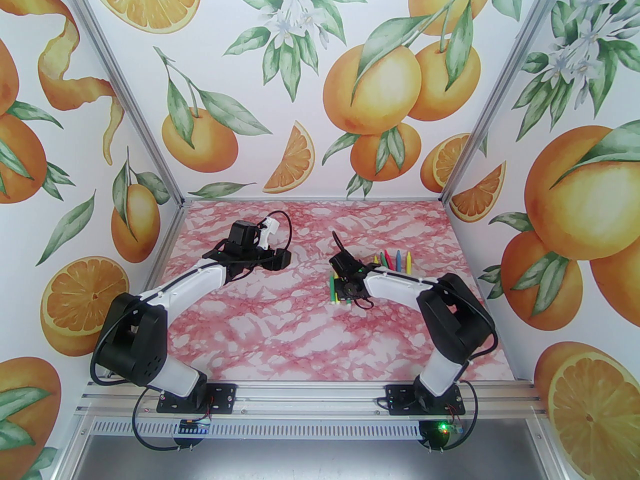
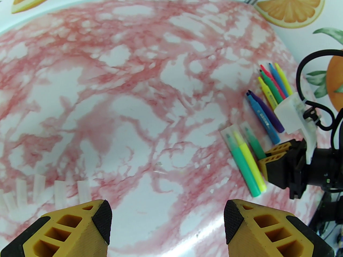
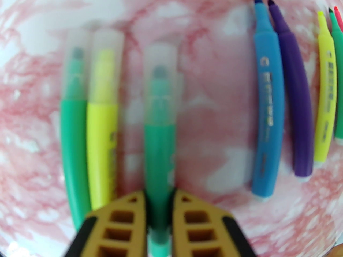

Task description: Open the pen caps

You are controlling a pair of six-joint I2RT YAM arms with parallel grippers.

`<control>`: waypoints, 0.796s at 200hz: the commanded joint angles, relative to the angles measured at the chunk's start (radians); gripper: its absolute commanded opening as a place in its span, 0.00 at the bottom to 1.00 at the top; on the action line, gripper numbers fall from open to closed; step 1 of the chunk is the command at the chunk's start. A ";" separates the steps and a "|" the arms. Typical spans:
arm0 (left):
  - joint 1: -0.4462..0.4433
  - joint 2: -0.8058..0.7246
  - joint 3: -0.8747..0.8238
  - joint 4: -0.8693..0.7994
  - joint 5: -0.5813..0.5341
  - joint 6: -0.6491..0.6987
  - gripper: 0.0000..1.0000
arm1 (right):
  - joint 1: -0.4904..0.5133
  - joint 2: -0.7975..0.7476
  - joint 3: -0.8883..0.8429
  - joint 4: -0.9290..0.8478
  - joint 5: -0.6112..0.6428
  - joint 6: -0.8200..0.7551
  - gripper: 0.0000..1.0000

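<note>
My right gripper (image 3: 159, 194) is shut on the barrel of a green pen (image 3: 160, 154) that still wears its clear pen cap (image 3: 160, 71). Just left of it lie a yellow pen (image 3: 101, 143) and another green pen (image 3: 73, 132), both with clear caps on. The left wrist view shows the same three pens (image 2: 248, 159) with the right gripper (image 2: 273, 157) at their near ends. My left gripper (image 2: 168, 213) hangs open over bare table, well left of the pens, with nothing between its fingers.
Uncapped pens lie in a row to the right: blue (image 3: 268, 116), purple (image 3: 297, 103), yellow (image 3: 325, 95) and more beyond. Several loose translucent caps (image 2: 60, 194) lie on the pink marble table (image 1: 280, 328) near my left gripper. Walls close the back and both sides.
</note>
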 commanded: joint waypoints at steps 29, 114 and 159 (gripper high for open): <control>-0.003 0.059 0.030 0.102 0.170 -0.099 0.72 | -0.006 -0.147 -0.030 0.108 -0.103 -0.082 0.07; -0.004 0.137 0.042 0.320 0.455 -0.297 0.70 | -0.006 -0.295 -0.117 0.279 -0.309 -0.147 0.06; -0.022 0.167 0.046 0.403 0.515 -0.366 0.68 | 0.004 -0.313 -0.114 0.322 -0.385 -0.163 0.06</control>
